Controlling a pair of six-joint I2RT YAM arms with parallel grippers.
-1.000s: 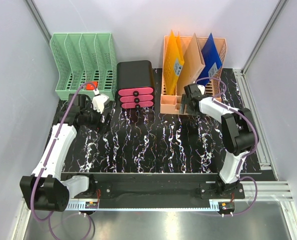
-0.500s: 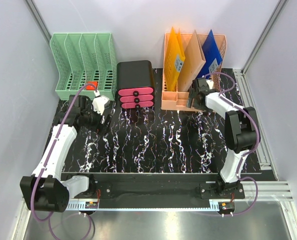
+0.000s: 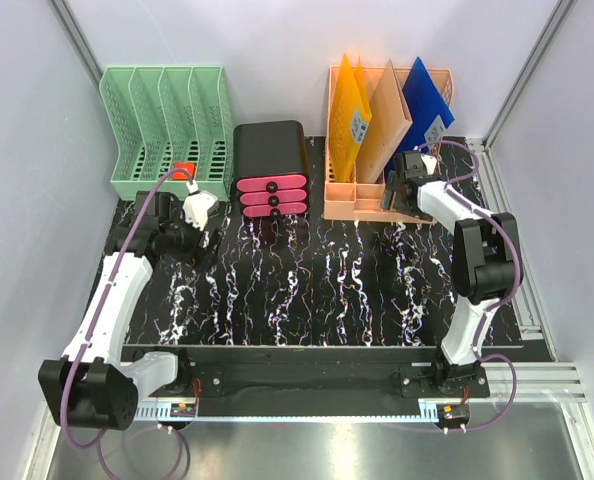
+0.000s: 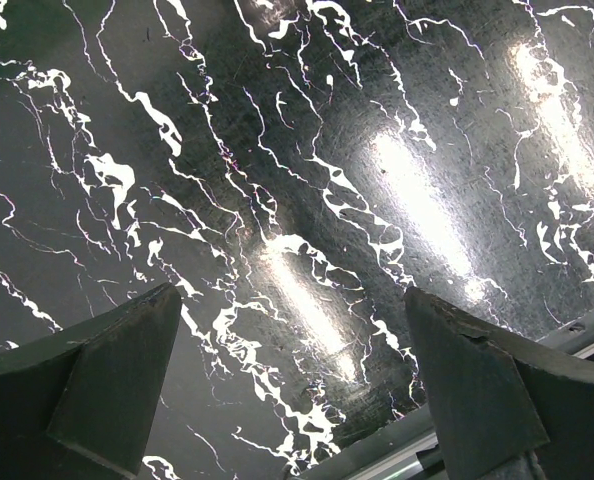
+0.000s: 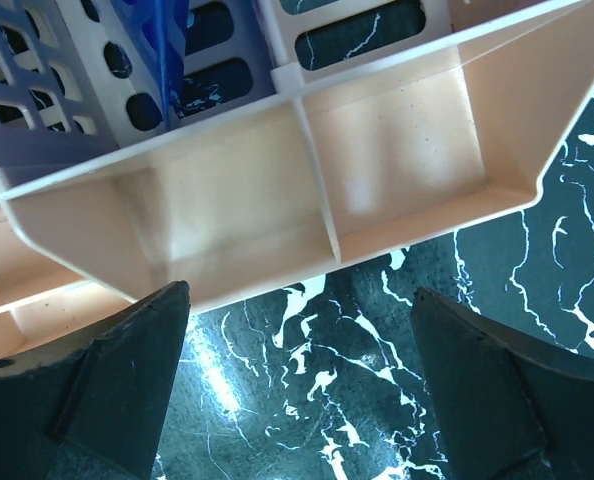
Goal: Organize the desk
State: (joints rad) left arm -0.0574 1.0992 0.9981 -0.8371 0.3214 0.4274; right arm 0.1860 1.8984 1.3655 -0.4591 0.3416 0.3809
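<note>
The desk (image 3: 317, 290) is a black tabletop with white veining. My left gripper (image 3: 203, 247) hovers open and empty over its left part, in front of the green file rack (image 3: 167, 130). In the left wrist view the gripper (image 4: 292, 400) has only bare desk (image 4: 307, 180) between its jaws. My right gripper (image 3: 393, 197) is open and empty at the front right of the peach file rack (image 3: 349, 198). In the right wrist view the gripper (image 5: 297, 390) sits just in front of the rack's low front tray (image 5: 307, 190), with bare desk between the jaws.
The peach rack holds a yellow folder (image 3: 349, 120), a tan folder (image 3: 389, 115) and a blue folder (image 3: 422, 105). A black drawer unit with pink drawers (image 3: 271, 170) stands between the racks. A small red object (image 3: 182, 172) lies at the green rack's base. Grey walls enclose three sides.
The peach rack has shifted back slightly. My right gripper has moved right and farther back along its front. The left arm has barely moved.
</note>
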